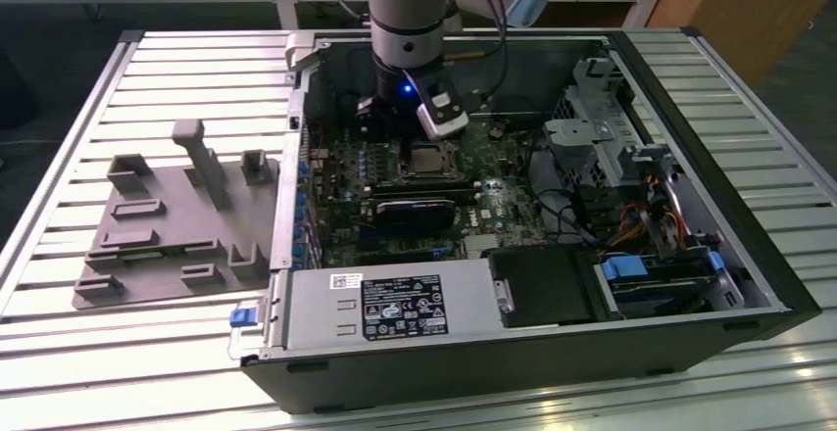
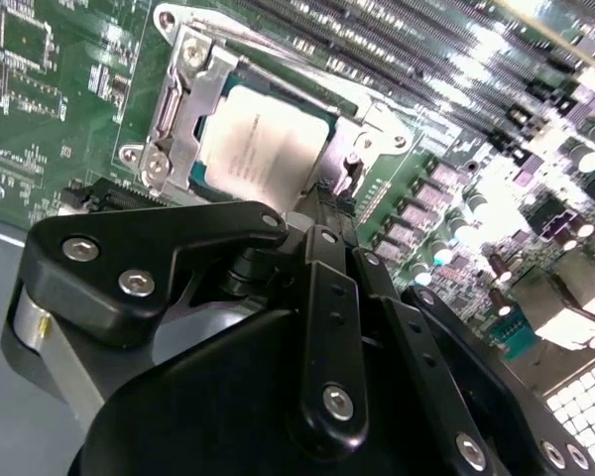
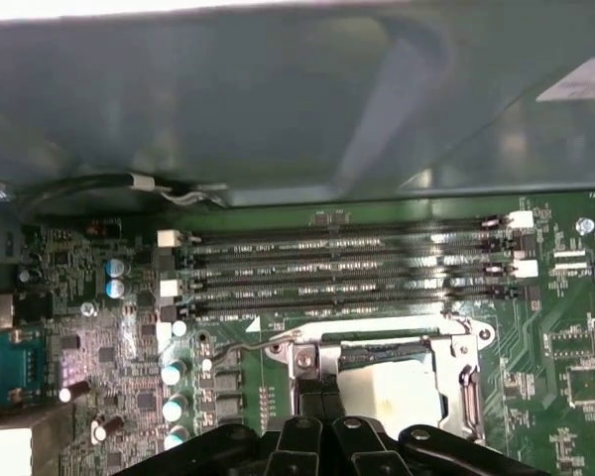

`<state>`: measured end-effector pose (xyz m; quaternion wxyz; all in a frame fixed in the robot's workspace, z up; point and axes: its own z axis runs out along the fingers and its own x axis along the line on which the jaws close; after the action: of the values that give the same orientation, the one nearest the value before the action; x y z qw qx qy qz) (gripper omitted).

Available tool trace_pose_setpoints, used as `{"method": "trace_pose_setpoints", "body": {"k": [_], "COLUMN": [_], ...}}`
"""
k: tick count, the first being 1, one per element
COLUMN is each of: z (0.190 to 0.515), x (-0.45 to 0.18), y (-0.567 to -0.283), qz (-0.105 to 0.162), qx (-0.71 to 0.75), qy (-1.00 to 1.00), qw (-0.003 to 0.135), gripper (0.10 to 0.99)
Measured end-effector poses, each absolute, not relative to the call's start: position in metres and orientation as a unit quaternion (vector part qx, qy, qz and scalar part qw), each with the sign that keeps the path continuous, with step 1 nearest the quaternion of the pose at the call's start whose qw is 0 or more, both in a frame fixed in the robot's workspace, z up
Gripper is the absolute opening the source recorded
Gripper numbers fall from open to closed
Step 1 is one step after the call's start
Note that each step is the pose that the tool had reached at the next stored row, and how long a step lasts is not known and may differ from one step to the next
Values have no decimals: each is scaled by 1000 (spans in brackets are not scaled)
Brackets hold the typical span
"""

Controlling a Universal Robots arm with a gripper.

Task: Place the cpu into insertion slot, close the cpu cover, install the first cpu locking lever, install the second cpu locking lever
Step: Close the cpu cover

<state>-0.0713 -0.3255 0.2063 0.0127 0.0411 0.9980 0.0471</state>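
Cpu, pale silver-grey flat square chip, sits in the small square insertion slot w/ silvery rim on the green motherboard. Thin silvery cpu cover frame lies down round it. Black hand is clenched, tips together, at the slot's edge. Long black memory slots run just beside the slot. Open black pc case encloses it, on a slatted metal tabletop.

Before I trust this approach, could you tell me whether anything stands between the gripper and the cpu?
Nothing visible does: in the second wrist view the gripper sits right at the edge of the cpu.
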Motion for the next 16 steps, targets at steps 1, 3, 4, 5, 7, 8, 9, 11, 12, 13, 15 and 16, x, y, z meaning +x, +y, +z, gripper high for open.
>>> {"method": "trace_pose_setpoints", "body": {"k": [1,3,4,5,7,8,9,11,12,13,15,16], "z": [206,206,206,206,206,206,206,206,206,206,205,205], "x": [-71,-71,-71,-71,-71,-71,-70,-69,-69,-69,-68,-68], "y": [-326,-326,-326,-326,-326,-326,-326,-327,-327,-328,-328,-329], "qz": [51,54,54,55,55,55,56,56,56,56,56,56], "qx": [41,41,41,41,41,41,41,41,41,41,41,41], "qy": [998,998,998,998,998,998,998,998,998,998,998,998], "qw": [13,12,12,12,12,12,12,12,12,12,12,12], "gripper": [106,106,106,106,106,106,106,106,106,106,106,106]}}
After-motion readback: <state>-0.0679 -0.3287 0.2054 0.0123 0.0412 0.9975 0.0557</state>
